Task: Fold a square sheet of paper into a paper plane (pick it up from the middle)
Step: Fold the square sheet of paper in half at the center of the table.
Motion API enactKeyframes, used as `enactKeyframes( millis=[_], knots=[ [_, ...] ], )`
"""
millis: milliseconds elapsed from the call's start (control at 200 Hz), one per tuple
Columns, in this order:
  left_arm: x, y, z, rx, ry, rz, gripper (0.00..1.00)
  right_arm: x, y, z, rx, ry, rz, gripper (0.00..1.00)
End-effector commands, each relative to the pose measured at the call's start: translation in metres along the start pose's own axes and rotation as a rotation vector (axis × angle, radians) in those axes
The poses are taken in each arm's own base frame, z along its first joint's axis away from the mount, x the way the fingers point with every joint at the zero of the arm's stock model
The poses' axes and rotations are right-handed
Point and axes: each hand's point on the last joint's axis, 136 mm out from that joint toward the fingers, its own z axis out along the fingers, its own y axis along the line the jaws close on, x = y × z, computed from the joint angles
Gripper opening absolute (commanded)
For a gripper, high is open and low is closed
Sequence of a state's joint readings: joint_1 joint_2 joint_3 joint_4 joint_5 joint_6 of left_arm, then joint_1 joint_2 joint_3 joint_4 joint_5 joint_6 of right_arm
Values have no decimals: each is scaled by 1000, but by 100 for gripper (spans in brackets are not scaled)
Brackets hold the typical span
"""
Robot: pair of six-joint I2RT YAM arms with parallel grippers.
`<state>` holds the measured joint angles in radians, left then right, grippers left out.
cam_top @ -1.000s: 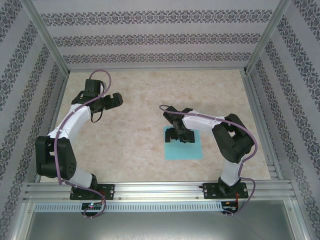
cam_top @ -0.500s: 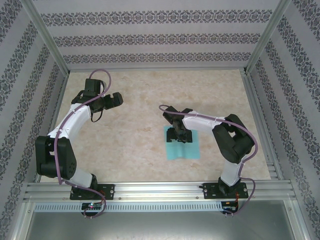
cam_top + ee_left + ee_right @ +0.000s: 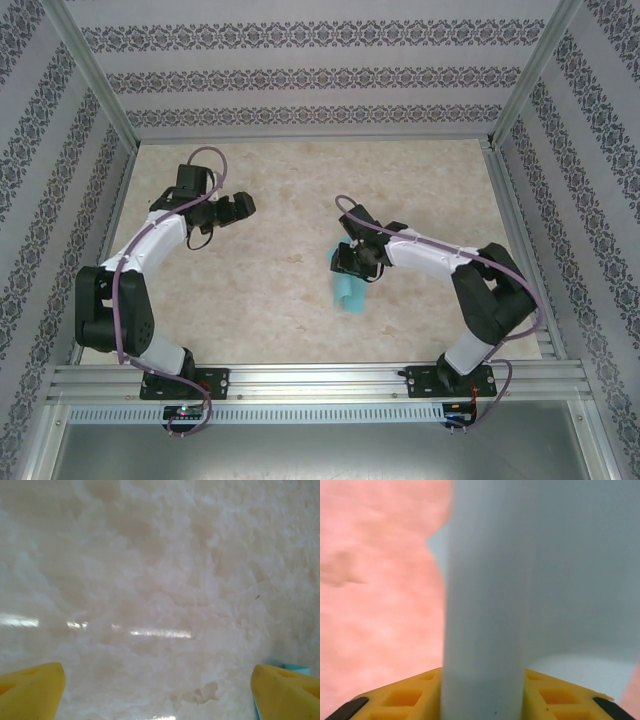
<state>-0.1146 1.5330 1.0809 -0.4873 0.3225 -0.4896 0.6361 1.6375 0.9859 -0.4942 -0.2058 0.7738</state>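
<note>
The light-blue square sheet of paper (image 3: 350, 291) hangs bunched into a narrow drape from my right gripper (image 3: 353, 262) over the middle of the table. In the right wrist view the sheet (image 3: 520, 580) rises as a pale band between the yellow fingers (image 3: 405, 699), and my right gripper (image 3: 484, 696) is partly closed around its middle. My left gripper (image 3: 240, 208) hovers over the left half of the table, apart from the paper. In the left wrist view its yellow fingertips (image 3: 31, 690) stand wide apart, so my left gripper (image 3: 159, 692) is open with only bare table between them.
The beige marbled table (image 3: 270, 270) is fenced by aluminium posts and patterned walls (image 3: 300, 70) at the back and sides. A metal rail (image 3: 320, 380) carrying both arm bases runs along the near edge.
My right gripper has partly closed around the flat sheet's middle and lifted it, so the square has collapsed into a narrow hanging fold. The left arm has shifted slightly to the right.
</note>
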Motion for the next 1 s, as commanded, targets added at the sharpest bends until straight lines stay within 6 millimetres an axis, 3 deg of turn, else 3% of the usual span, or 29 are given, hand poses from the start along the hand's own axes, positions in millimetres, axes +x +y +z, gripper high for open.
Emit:
enactKeyframes(
  millis=[0, 105, 175, 340, 550, 804, 994],
  knots=[
    [17, -19, 15, 88, 44, -18, 95, -22, 66, -29, -328, -83, -24, 38],
    [30, -28, 25, 100, 73, -9, 94, -25, 82, -34, -451, -84, -20, 34],
    [36, -34, 31, 114, 91, -9, 93, -26, 79, -29, -456, -78, -2, 32],
    [46, -48, 43, 145, 110, 1, 92, -26, 56, -6, -386, -71, 19, 32],
    [68, -69, 59, 184, 161, 25, 86, -27, 9, 21, -192, -62, 42, 38],
    [91, -90, 69, 229, 195, 39, 79, -33, -18, 21, -25, -113, -9, 57],
    [108, -103, 75, 285, 240, 27, 64, -37, -28, 17, 41, -141, 3, 60]
  ],
)
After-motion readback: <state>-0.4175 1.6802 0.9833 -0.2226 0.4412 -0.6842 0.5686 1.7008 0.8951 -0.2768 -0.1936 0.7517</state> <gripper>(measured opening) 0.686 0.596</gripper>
